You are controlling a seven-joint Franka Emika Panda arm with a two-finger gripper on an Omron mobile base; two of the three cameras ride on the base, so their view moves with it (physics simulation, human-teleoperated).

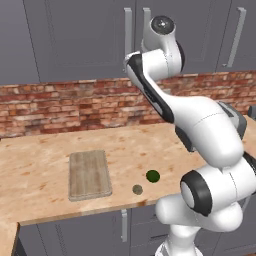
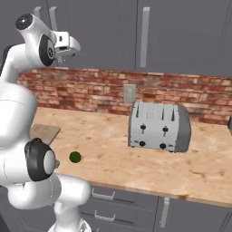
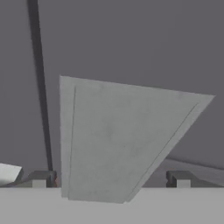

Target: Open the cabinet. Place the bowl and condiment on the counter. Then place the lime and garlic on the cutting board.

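Reaching high against the cabinet (image 1: 85, 40), the white arm holds its gripper (image 3: 111, 177) up at the grey double doors, which stand closed in both base views. In the hand view the two dark fingertips (image 3: 41, 178) sit well apart, spread on either side of a long silver bar handle (image 3: 113, 140) that runs between them; no contact with the handle can be made out. A dark seam between door panels runs up the left of that view.

From the left base view, the paired vertical handles (image 1: 128, 25) of the cabinet show just beside the arm's upper joint. Below them runs the red brick backsplash (image 1: 60, 107), and under that the counter (image 1: 40, 150), light tan and mottled. The cutting board (image 1: 89, 174) lies flat on the counter, left of the arm. The lime (image 1: 153, 176) rests on the bare counter to the right of the board, and the garlic (image 1: 137, 189) sits near it, closer to the front edge; both are apart from the board.

In the right base view, a silver toaster (image 2: 158, 127) stands on the counter to the right of the lime, below a wall outlet (image 2: 129, 93). Lower grey cabinets (image 2: 136, 210) with short handles line the front.
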